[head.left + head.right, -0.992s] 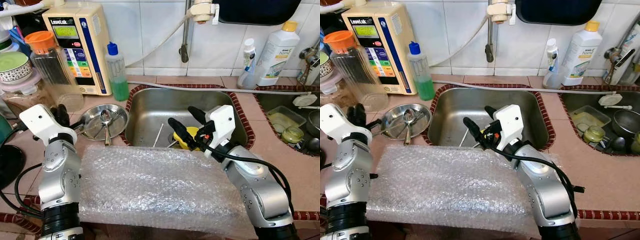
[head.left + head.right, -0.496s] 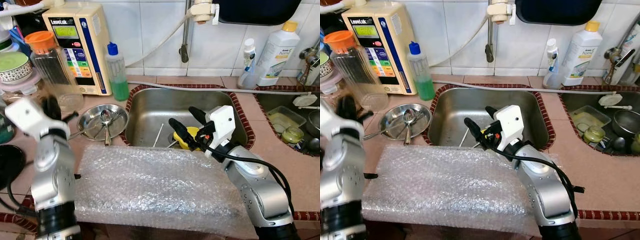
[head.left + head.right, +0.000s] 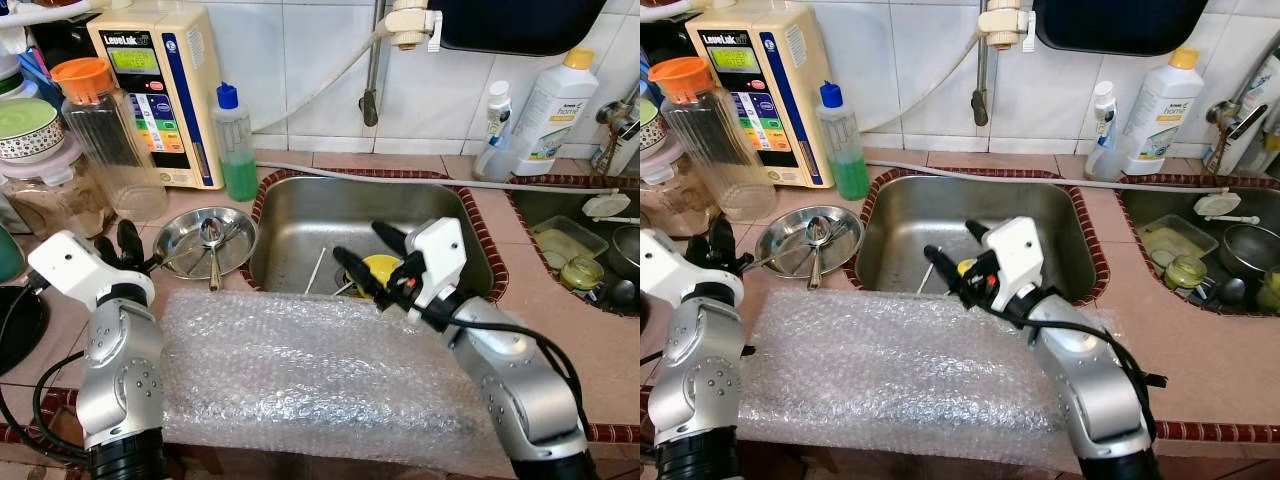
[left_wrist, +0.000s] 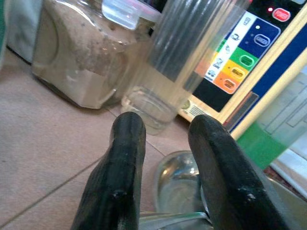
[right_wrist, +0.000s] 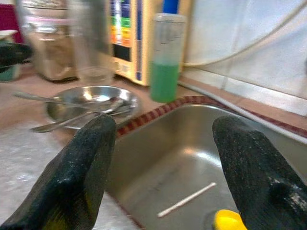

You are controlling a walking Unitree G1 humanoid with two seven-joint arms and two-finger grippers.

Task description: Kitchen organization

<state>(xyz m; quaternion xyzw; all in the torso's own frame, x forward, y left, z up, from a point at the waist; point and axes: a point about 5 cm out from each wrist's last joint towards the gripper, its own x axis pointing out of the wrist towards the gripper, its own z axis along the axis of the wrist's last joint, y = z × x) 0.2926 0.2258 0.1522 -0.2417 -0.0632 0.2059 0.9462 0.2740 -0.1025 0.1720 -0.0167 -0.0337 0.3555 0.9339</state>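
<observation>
Reach step: right tool [image 3: 372, 262], fingers apart and empty, hangs over the stainless steel sink [image 3: 300, 215], high above the yellow cup [image 3: 383, 267] inside. Next, probably: lower, clamp the cup rim. Left tool [image 3: 118, 243], fingers slightly apart, empty, well left of the sink.

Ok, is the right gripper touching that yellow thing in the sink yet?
Apart. In the right wrist view the open right gripper hangs over the basin, and the yellow object sits below its fingers with bare sink metal visible between them.
</observation>
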